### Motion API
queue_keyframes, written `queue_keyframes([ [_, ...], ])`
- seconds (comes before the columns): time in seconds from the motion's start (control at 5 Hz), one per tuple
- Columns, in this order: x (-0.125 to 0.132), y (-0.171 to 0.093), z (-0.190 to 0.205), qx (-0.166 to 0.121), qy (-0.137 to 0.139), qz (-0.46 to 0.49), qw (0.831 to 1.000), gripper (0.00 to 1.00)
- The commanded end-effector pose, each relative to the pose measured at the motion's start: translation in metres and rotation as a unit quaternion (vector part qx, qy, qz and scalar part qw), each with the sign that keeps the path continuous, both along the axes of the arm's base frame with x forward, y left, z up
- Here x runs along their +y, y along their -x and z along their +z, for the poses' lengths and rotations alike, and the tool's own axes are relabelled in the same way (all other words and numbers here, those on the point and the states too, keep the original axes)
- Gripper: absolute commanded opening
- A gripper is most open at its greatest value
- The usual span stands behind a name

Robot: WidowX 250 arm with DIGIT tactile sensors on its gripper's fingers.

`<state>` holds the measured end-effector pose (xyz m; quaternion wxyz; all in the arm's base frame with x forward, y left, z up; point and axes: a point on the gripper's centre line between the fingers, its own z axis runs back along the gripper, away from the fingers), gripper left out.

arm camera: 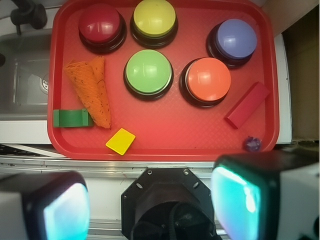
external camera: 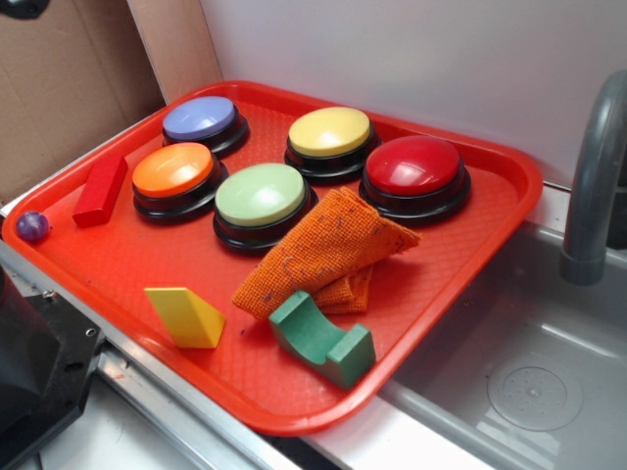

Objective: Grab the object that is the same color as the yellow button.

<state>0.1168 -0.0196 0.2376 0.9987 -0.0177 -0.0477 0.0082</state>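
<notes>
A small yellow wedge block, the object [external camera: 184,316] [arm camera: 120,141], rests on the red tray [external camera: 118,269] close to its near edge, beside a green arch block [external camera: 323,338]. At the tray's far side sits the yellow button [external camera: 330,133] [arm camera: 154,18], a dome on a black base. In the wrist view my gripper [arm camera: 150,200] hangs high over the robot's black base, short of the tray's near rim. It is open, its teal-padded fingers [arm camera: 65,212] spread wide with nothing between them. The exterior view shows only the tip of the gripper.
Also on the tray are red [external camera: 413,166], pale green [external camera: 261,196], orange [external camera: 173,169] and purple-blue [external camera: 200,118] buttons. An orange cloth [external camera: 318,255], a red bar block [external camera: 100,190] and a small purple ball [external camera: 32,226] lie there too. A sink [external camera: 529,382] with a grey faucet [external camera: 593,176] borders the tray.
</notes>
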Motion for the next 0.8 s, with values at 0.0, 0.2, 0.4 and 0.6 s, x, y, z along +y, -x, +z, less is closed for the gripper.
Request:
queue_keyframes([
  [0.0,0.000,0.000,0.000,0.000,0.000,0.000,1.000,1.00],
  [0.2,-0.015,-0.005,-0.010,0.002,-0.008,-0.061,0.998,1.00],
  [0.4,-0.032,-0.015,-0.033,-0.015,-0.009,-0.129,0.991,1.00],
  [0.6,-0.046,-0.026,-0.065,-0.011,0.013,-0.197,0.980,1.00],
])
